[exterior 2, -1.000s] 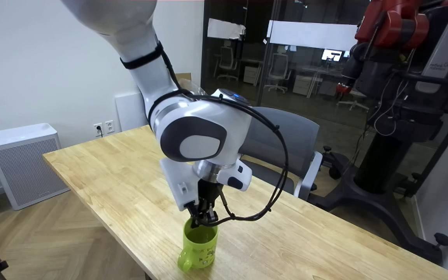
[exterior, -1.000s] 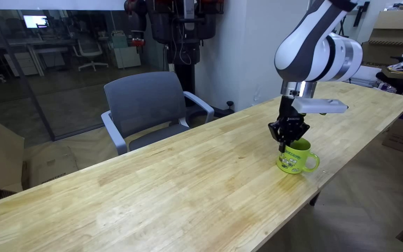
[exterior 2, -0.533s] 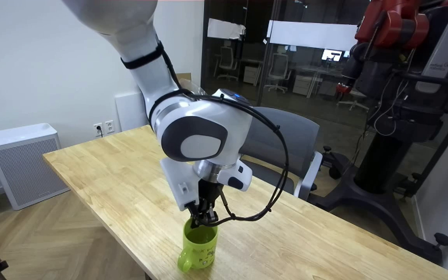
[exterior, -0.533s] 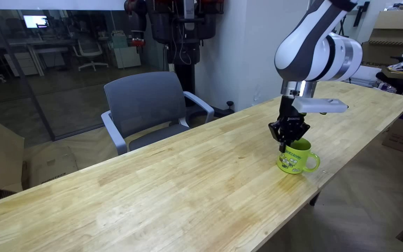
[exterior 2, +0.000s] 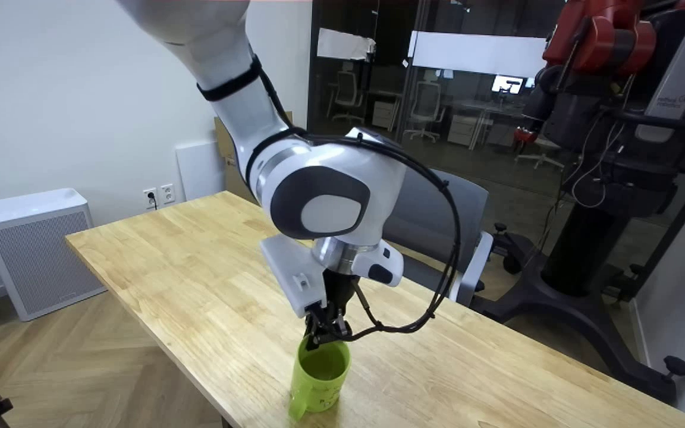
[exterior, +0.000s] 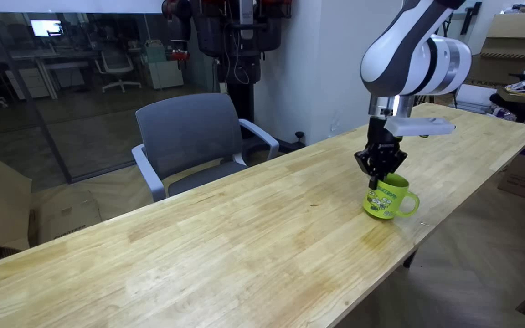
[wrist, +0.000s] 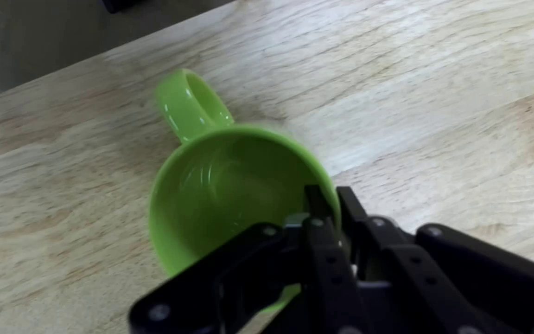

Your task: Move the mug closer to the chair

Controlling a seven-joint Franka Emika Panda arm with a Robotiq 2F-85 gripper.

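Observation:
The lime green mug is at the table's near long edge, leaning slightly; it also shows in an exterior view and in the wrist view. My gripper is shut on the mug's rim. In the wrist view one fingertip is inside the mug and one outside, with the wall between the tips. The mug's handle points away from the fingers, toward the near edge. I cannot tell whether the mug's base touches the table. The grey chair stands across the table; the arm partly hides it in an exterior view.
The long wooden table lies between mug and chair. The chair's armrests are close to the table's far edge. A dark two-armed robot stands behind the chair. Cables loop from the wrist.
The arm and gripper have risen slightly and shifted, carrying the mug with them. The mug has moved a little away from its earlier spot and now leans slightly. The chair has not moved.

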